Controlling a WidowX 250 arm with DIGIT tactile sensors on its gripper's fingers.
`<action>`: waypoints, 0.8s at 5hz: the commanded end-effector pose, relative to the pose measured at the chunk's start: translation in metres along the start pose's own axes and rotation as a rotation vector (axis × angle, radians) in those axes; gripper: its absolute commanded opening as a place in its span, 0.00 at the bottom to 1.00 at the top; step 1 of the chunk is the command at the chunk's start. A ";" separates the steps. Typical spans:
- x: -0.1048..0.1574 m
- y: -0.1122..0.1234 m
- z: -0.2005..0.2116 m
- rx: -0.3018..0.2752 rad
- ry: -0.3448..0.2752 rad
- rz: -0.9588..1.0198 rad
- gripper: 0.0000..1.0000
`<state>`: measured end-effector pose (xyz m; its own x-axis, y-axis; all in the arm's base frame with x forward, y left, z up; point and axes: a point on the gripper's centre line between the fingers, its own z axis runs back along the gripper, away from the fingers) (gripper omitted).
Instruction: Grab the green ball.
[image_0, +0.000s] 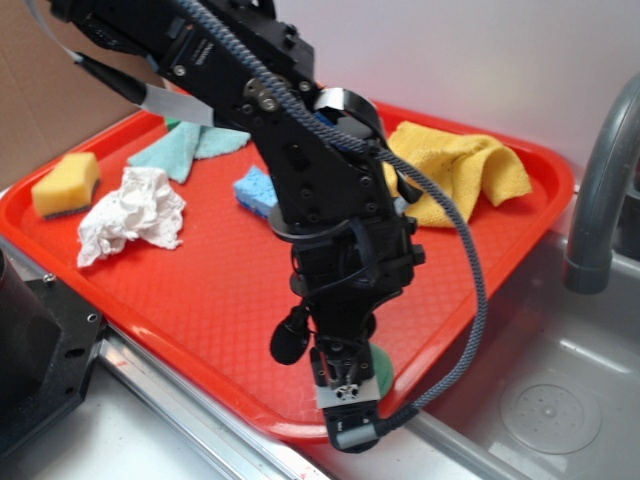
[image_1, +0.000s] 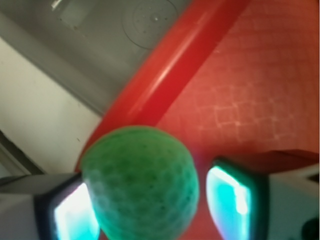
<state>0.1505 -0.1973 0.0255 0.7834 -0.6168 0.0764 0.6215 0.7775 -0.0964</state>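
The green ball (image_1: 140, 180), a dimpled sea-green sphere, rests on the red tray (image_1: 260, 90) near its front rim. In the exterior view only a sliver of the green ball (image_0: 381, 366) shows behind the arm. My gripper (image_1: 154, 205) points down with the ball between its fingers. The left pad (image_1: 72, 212) sits against the ball. A strip of red tray shows between the ball and the right pad (image_1: 232, 200). The jaws stand open around the ball. In the exterior view the gripper (image_0: 345, 395) is low over the tray's front edge (image_0: 250, 410).
On the tray lie a yellow cloth (image_0: 460, 170), a blue sponge (image_0: 255, 188), a yellow sponge (image_0: 65, 185), crumpled white paper (image_0: 130, 215) and a teal cloth (image_0: 185, 148). A grey faucet (image_0: 600, 180) and a steel sink (image_0: 560, 400) are on the right.
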 end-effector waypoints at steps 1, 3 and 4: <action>-0.029 0.008 0.020 0.039 -0.037 0.090 0.00; -0.097 0.048 0.081 0.092 -0.078 0.478 0.00; -0.116 0.070 0.111 0.126 0.004 0.682 0.00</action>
<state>0.1153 -0.0400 0.1143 0.9995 0.0291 0.0087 -0.0292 0.9995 0.0093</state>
